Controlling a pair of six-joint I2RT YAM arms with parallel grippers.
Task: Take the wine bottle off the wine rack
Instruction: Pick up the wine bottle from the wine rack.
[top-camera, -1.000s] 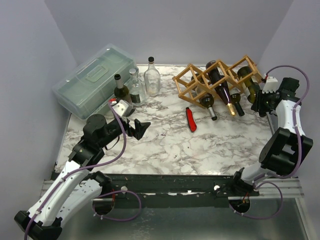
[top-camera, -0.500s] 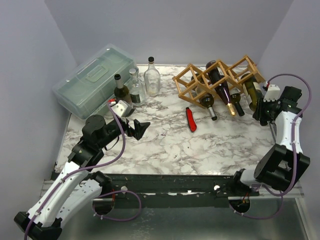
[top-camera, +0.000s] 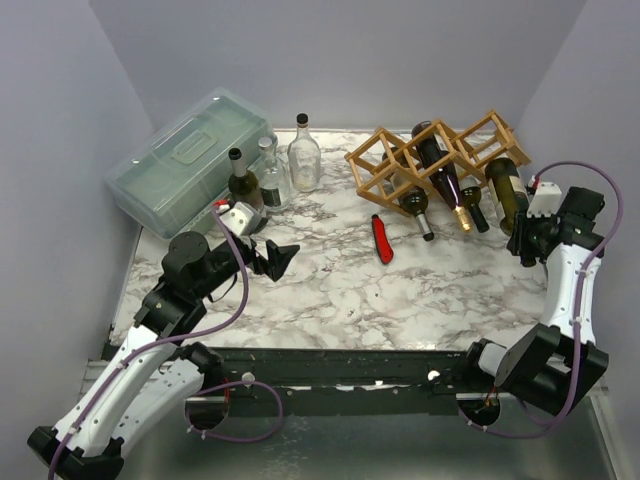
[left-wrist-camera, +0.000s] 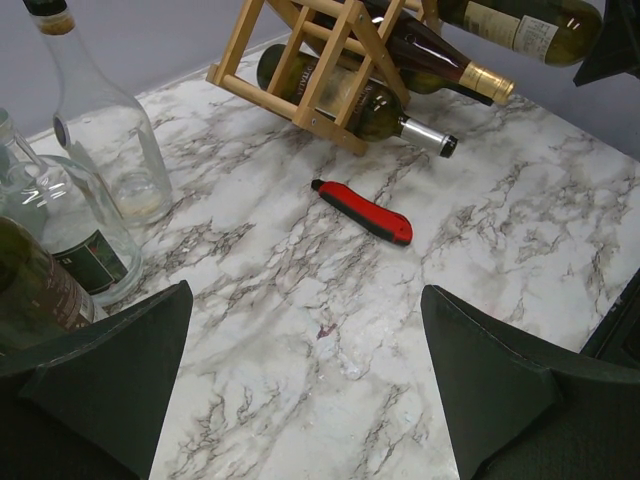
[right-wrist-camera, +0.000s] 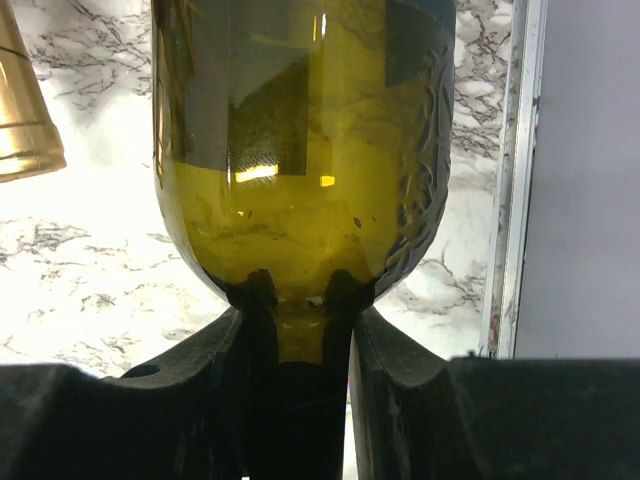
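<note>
At the rack's right end the bottle (top-camera: 507, 192) lies neck toward the arms. Its base is at or just inside the last cell of the rack (top-camera: 385, 160) — can't tell from above if it's fully clear. R gripper (top-camera: 527, 243) is clamped on the neck. The wrist view shows both fingers (right-wrist-camera: 400, 370) pinching the green glass right below the shoulder. L gripper (top-camera: 282, 255) is spread wide w/ nothing in it, well apart from the rack, off to its left-front. Three other bottles (top-camera: 440, 178) sit in the rack. A red tool (top-camera: 382, 240) lies just in front of the rack.

Progress, as I judge it: grasp done, and the bottle looks mostly drawn out. Left to do — pull the base clear of the rack w/o snagging the wood, then set it down.
</note>
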